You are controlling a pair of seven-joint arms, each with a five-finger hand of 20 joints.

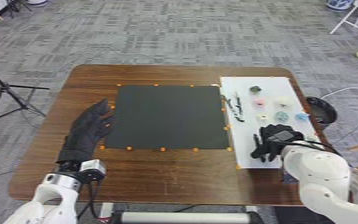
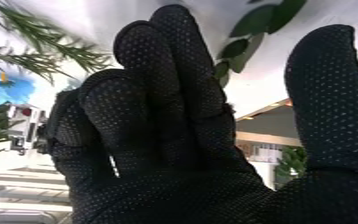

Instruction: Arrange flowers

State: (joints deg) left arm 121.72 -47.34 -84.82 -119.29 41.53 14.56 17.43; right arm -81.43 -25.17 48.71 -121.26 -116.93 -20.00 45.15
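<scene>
My right hand [image 1: 277, 140] is over the near part of the white board [image 1: 253, 120], which holds several flower heads and stems. Its glove [image 2: 167, 145] in the right wrist view has extended, slightly bent fingers and a thumb held apart, with nothing gripped. A leafy green stem [image 2: 239, 52] lies beyond the gap between thumb and fingers; a needle-like green sprig [image 2: 47, 40] and a blue flower [image 2: 7, 85] are on the other side. On the board lie a pink flower [image 1: 259, 101] and dark stems [image 1: 238, 106]. My left hand [image 1: 88, 125] is held with straight fingers at the table's left.
A black mat [image 1: 167, 117] edged with orange markers lies mid-table [image 1: 184, 172]. Beyond the table's right edge is a dark round container [image 1: 321, 111]. A black tripod [image 1: 7, 90] stands on the floor to the left.
</scene>
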